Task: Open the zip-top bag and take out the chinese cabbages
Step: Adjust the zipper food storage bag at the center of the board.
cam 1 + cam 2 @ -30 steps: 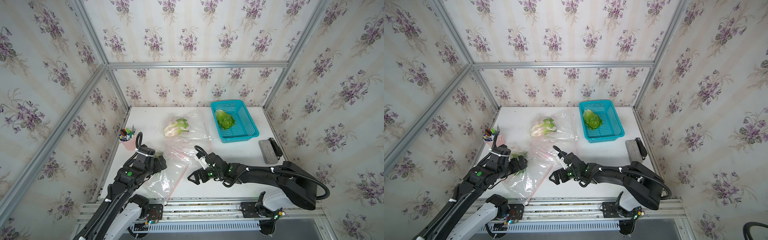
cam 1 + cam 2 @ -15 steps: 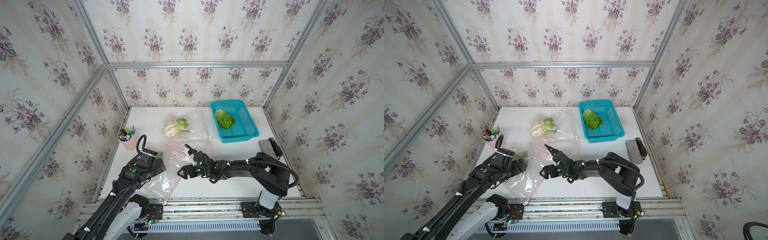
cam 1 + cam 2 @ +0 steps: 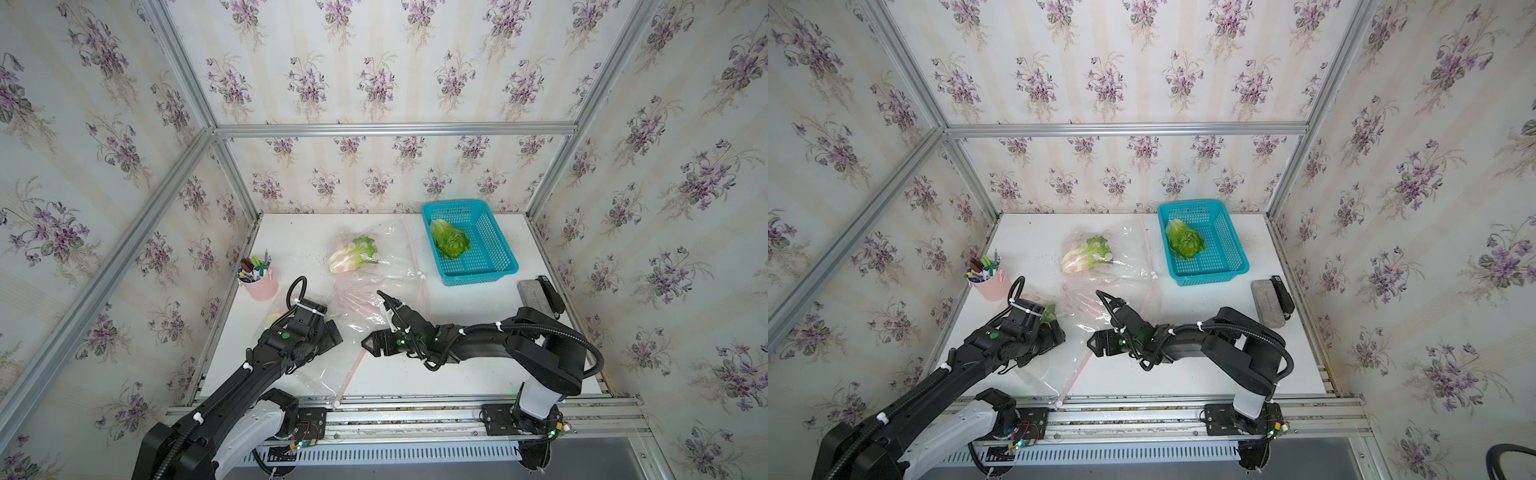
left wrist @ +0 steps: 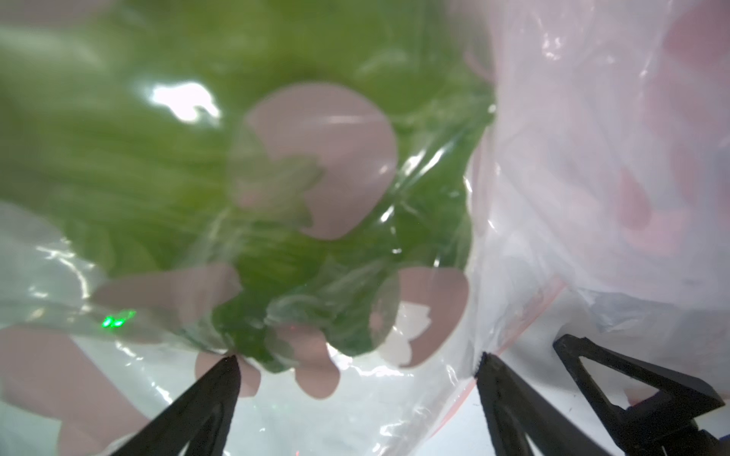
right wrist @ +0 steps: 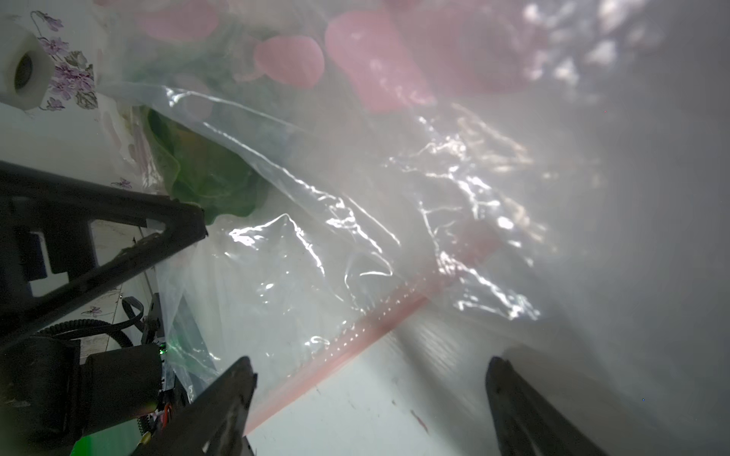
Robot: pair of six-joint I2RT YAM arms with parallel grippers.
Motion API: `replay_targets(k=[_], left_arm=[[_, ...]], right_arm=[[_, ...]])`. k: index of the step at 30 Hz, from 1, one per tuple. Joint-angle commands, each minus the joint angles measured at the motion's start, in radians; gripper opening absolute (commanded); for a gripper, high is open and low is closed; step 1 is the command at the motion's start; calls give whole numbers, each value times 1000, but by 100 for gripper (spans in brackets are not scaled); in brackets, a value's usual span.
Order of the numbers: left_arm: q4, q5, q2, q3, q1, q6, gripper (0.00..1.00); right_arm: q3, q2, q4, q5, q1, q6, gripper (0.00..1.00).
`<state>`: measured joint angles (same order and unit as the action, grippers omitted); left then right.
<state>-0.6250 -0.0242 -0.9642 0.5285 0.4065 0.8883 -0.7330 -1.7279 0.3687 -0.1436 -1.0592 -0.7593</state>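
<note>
1. In a top view, the left gripper (image 3: 330, 334) lies low on the near bag (image 3: 320, 374) at the front left of the table (image 3: 457, 374). Its jaws are hidden under the wrist here. The right gripper (image 3: 371, 318) lies on its side just beside it, jaws wide apart and empty, with 1 finger over a crumpled middle bag (image 3: 357, 299). The far cabbage (image 3: 353, 255) sits inside the far bag (image 3: 386, 249) at mid-table. The basket cabbage (image 3: 451, 241) lies in the basket (image 3: 482, 279) at the back right.
2. In a top view, a green leaf of the near cabbage (image 3: 1049, 312) shows just behind the left gripper (image 3: 1057, 332). The near bag's pink zip strip (image 3: 1077, 370) runs from the front edge toward the right gripper (image 3: 1094, 319). A cup (image 3: 990, 286) of pens stands at the left edge.
3. Left wrist: the left gripper (image 4: 357, 357) has its jaws apart, tips against the bag film. The near cabbage (image 4: 158, 138) fills the view behind that film, inside the bag. A finger (image 4: 679, 402) of the right gripper shows close by.
4. Right wrist: the right gripper (image 5: 369, 361) is spread wide and holds nothing. The zip strip (image 5: 355, 339) lies on the table just ahead of it. The near cabbage (image 5: 205, 177) is behind clear film, beside a left finger (image 5: 150, 233). Whether the zip is open I cannot tell.
</note>
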Motion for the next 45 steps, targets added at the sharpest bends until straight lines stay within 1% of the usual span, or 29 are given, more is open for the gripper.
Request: replay_targets(k=[1, 3, 6, 8, 11, 14, 16, 20, 24, 27, 29, 32, 36, 41, 45], left_arm=[[140, 32, -57, 17, 11, 43, 96], [188, 46, -110, 55, 12, 23, 96], [188, 70, -181, 153, 11, -36, 97], [175, 78, -193, 195, 11, -55, 99], [132, 53, -154, 214, 35, -71, 99], [48, -11, -76, 211, 106, -68, 99], [18, -35, -22, 187, 162, -30, 99], [-8, -101, 72, 97, 312, 141, 99], [-8, -181, 119, 23, 478, 322, 99], [-3, -263, 140, -12, 570, 414, 99], [17, -284, 149, -31, 590, 448, 99], [47, -268, 172, -72, 597, 483, 99], [42, -251, 245, -126, 624, 529, 99], [28, -268, 321, -190, 683, 610, 98], [27, -311, 306, -204, 767, 672, 98]], right_arm=[[22, 17, -48, 33, 1, -21, 90], [38, 32, -48, 33, 1, -13, 90], [67, 62, -60, 43, 4, -10, 91], [88, 88, -62, 51, 5, -8, 92], [112, 120, -75, 64, 11, -2, 93], [122, 142, -92, 70, 21, 13, 93], [128, 154, -105, 67, 34, 22, 93], [167, 189, -99, 12, 106, 33, 89], [222, 289, -125, 29, 185, 57, 88], [240, 379, -178, 57, 222, 81, 88], [249, 433, -210, 65, 234, 94, 88], [264, 512, -259, 83, 239, 107, 88], [302, 592, -272, 91, 246, 122, 89], [311, 601, -268, 90, 257, 132, 89], [310, 581, -248, 79, 258, 134, 89]])
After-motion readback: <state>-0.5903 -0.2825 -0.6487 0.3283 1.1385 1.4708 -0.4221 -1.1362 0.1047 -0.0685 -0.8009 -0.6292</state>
